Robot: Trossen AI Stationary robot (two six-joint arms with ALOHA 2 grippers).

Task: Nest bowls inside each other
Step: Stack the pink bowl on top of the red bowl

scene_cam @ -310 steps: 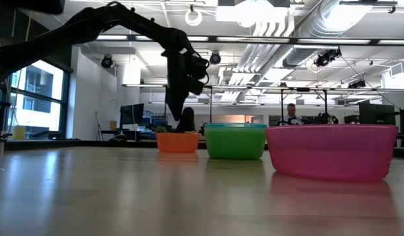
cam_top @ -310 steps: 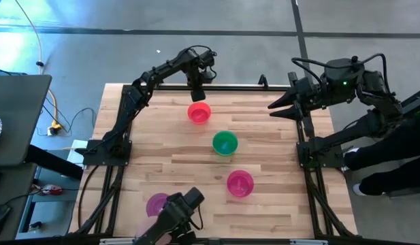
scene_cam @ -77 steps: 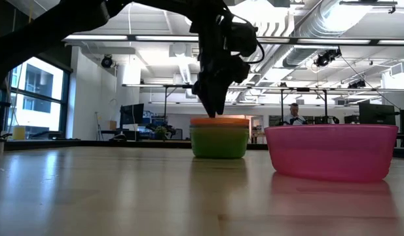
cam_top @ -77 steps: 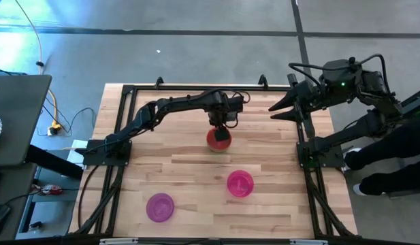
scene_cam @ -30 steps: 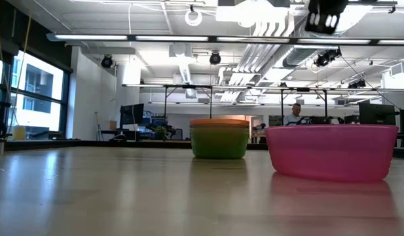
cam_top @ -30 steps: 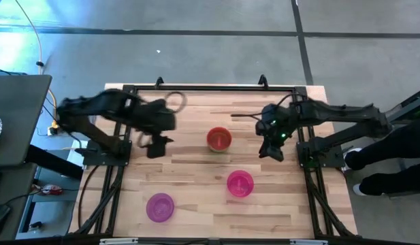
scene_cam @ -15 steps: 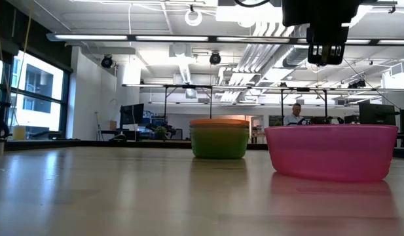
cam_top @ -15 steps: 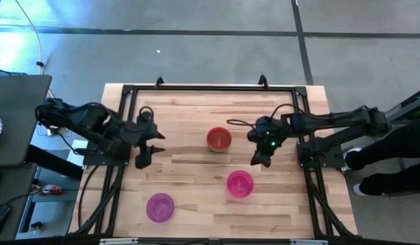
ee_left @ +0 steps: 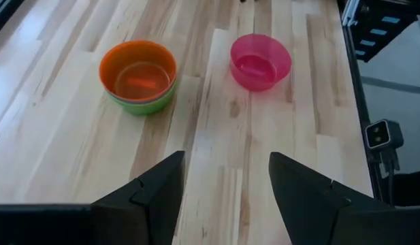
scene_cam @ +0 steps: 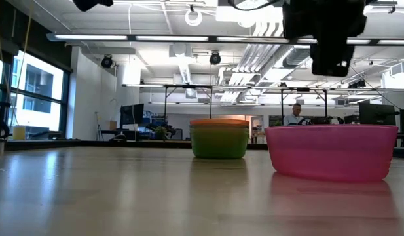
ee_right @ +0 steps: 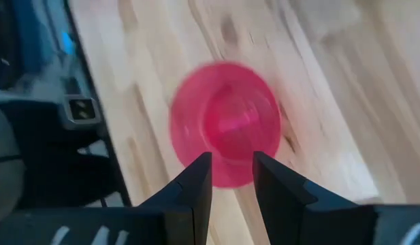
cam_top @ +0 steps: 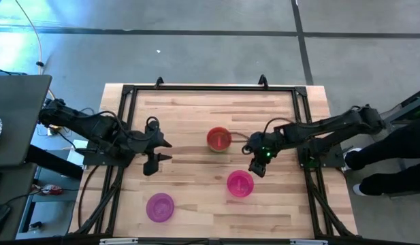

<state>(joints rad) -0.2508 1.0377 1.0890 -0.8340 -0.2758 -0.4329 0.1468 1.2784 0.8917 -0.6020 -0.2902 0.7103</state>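
Observation:
A red bowl (cam_top: 218, 139) sits nested in a green bowl (scene_cam: 219, 144) at the table's middle; the pair shows in the left wrist view as an orange-red bowl (ee_left: 138, 71) over a green rim. A magenta-pink bowl (cam_top: 240, 184) stands alone toward the near right, and a purple bowl (cam_top: 160, 207) stands near the near-left corner. Teal and yellow bowls do not show. My right gripper (cam_top: 257, 167) hovers open just above the pink bowl (ee_right: 224, 122), on its far side. My left gripper (cam_top: 159, 150) is open at the table's left, pointing right.
A black metal frame (cam_top: 210, 88) runs round the tabletop, and both arm bases stand at its left and right edges. Bare wood lies between the bowls and along the far edge. A person (scene_cam: 293, 113) shows far back in the room.
My right gripper has swung from the right side toward the near edge and the pink bowl, coming down as it went. My left arm has pulled back toward the table's left edge, its gripper staying open. The red bowl has been moved into the green bowl; the pink and purple bowls have not moved.

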